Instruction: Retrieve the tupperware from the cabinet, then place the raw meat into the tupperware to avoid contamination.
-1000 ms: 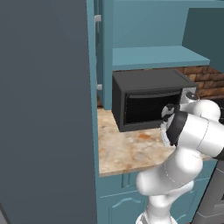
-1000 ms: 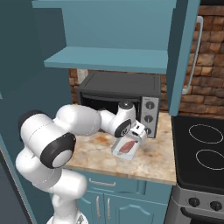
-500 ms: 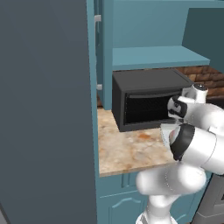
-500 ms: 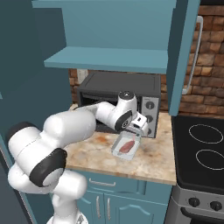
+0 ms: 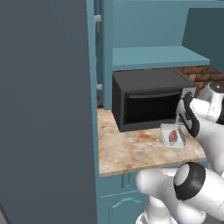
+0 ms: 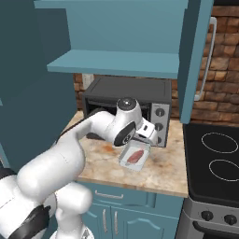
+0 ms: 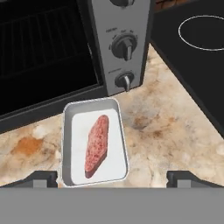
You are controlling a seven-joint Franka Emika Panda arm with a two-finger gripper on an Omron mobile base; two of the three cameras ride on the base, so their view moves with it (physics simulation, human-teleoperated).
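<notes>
The tupperware [image 7: 66, 144], a shallow white container, rests on the speckled counter just in front of the microwave's control panel. The raw meat [image 7: 97, 145], a pinkish-red oval lump, lies inside it and touches nothing else. In the base views the tupperware [image 6: 126, 160] [image 5: 166, 130] holds the raw meat [image 6: 136, 156] [image 5: 173, 136] the same way. My gripper [image 7: 112, 178] [image 6: 146, 134] hovers a little above the container, open, with nothing between its fingertips [image 7: 42, 177]. The cabinet [image 6: 116, 63] stands above with its door [image 6: 193, 56] swung open.
A black microwave [image 6: 126, 93] [image 5: 148, 103] backs the counter [image 5: 131, 151] right behind the container. The black stove [image 6: 214, 158] lies to the right. A tall dark grey unit [image 5: 43, 109] walls off the left side.
The arm has swung round and the hand has risen a little from the tupperware. The container and the meat in it have stayed put.
</notes>
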